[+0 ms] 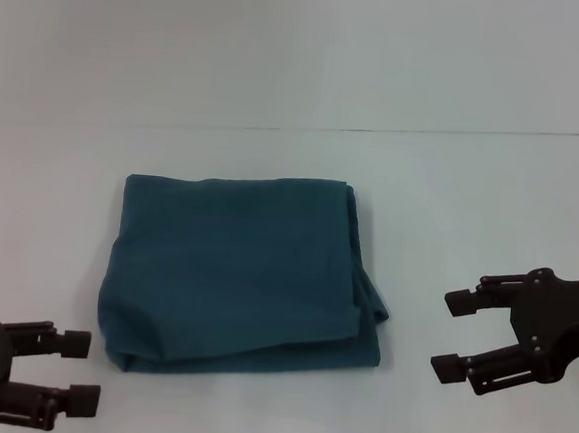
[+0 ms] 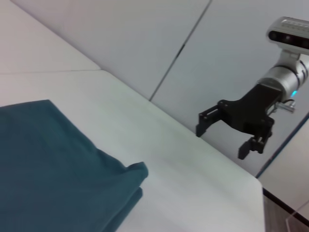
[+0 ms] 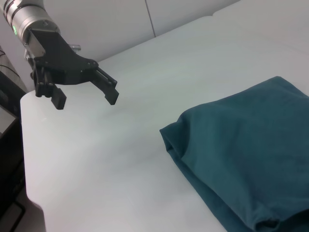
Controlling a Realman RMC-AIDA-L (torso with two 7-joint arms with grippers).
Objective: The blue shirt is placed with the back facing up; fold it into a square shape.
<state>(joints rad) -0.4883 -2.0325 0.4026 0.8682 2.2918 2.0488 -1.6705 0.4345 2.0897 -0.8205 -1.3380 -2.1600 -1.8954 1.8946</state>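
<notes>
Shirt: the blue shirt [image 1: 240,273] lies folded into a rough square on the table [image 1: 472,191]; folding looks finished.
Grippers: left gripper [image 1: 82,369] and right gripper [image 1: 453,335] sit apart from it, jaws spread, holding nothing.

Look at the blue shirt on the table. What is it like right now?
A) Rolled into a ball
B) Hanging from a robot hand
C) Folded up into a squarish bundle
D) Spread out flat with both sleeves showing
C. The blue shirt lies in a folded, roughly square stack on the table, with the open left end effector and right end effector empty beside it.
</notes>
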